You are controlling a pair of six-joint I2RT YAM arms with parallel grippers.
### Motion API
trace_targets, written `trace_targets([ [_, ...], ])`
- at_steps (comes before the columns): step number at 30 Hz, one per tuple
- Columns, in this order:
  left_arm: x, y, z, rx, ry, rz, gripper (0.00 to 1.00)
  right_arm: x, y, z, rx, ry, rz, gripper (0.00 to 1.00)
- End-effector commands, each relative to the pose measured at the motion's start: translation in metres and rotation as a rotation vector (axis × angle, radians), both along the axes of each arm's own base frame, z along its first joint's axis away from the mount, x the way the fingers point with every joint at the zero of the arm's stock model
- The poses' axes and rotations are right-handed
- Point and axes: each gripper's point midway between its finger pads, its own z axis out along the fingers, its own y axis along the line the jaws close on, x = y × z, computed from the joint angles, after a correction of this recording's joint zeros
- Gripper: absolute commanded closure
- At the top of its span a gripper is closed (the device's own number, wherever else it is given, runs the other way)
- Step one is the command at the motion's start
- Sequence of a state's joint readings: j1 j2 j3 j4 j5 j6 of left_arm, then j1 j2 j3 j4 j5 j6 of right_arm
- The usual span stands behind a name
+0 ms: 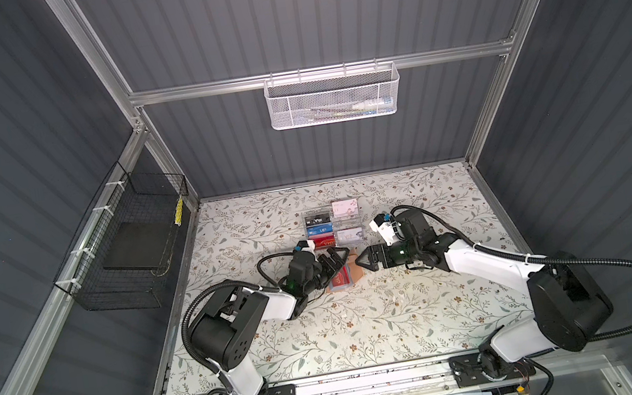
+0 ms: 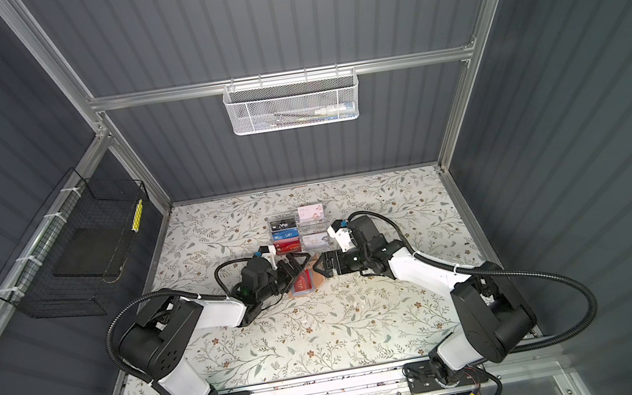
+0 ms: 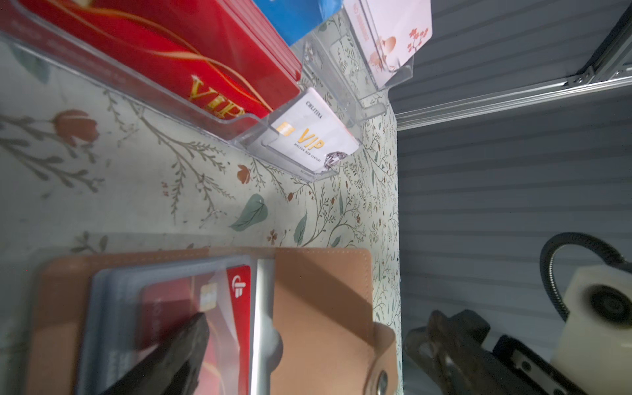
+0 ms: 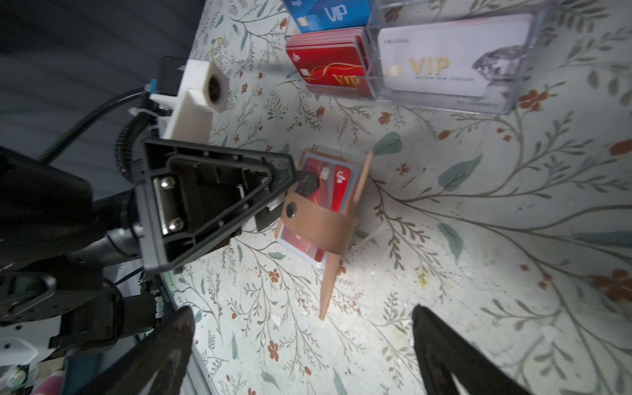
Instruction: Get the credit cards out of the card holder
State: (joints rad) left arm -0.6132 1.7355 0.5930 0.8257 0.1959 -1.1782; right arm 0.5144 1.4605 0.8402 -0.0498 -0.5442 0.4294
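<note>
The peach-tan card holder (image 1: 352,270) (image 2: 317,279) lies open mid-table, and its snap tab (image 4: 318,219) sticks out away from the grey-clear sleeves. A red credit card (image 3: 239,307) (image 4: 338,193) shows inside the top sleeve; other credit cards under it are hidden. My left gripper (image 1: 335,264) (image 3: 307,355) stands open over the holder, with one finger (image 4: 307,184) hovering above the sleeve over the red card. My right gripper (image 1: 362,262) (image 4: 301,342) is open and empty, just right of the holder's raised cover (image 4: 328,284).
A clear acrylic rack (image 1: 360,222) (image 2: 325,231) with black, blue, red, white and pink cards stands just behind the holder. A white mesh basket (image 1: 334,97) hangs on the back rail. A black wire basket (image 1: 124,250) is fixed to the left wall.
</note>
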Motion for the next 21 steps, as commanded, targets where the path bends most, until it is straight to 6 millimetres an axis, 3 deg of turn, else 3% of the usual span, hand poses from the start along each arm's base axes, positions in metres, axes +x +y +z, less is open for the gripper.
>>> trace_targets([
  [1, -0.003, 0.007, -0.019, -0.009, 0.061, 0.022, 0.0, -0.013, 0.021, 0.019, 0.138, -0.01, 0.095, 0.01],
  [4, -0.003, 0.009, -0.021, -0.013, 0.066, 0.029, 0.0, -0.021, 0.037, 0.022, 0.197, 0.001, 0.152, 0.01],
  [10, -0.003, 0.018, -0.026, -0.031, 0.082, 0.054, 0.0, -0.022, 0.059, -0.004, 0.17, 0.068, 0.179, 0.01],
  [15, -0.003, 0.025, -0.03, -0.054, 0.093, 0.068, 0.0, -0.012, 0.057, -0.026, 0.134, 0.112, 0.126, 0.01],
  [21, -0.003, 0.028, -0.034, -0.066, 0.1, 0.068, 0.0, 0.006, 0.041, -0.049, 0.108, 0.17, 0.023, 0.01],
])
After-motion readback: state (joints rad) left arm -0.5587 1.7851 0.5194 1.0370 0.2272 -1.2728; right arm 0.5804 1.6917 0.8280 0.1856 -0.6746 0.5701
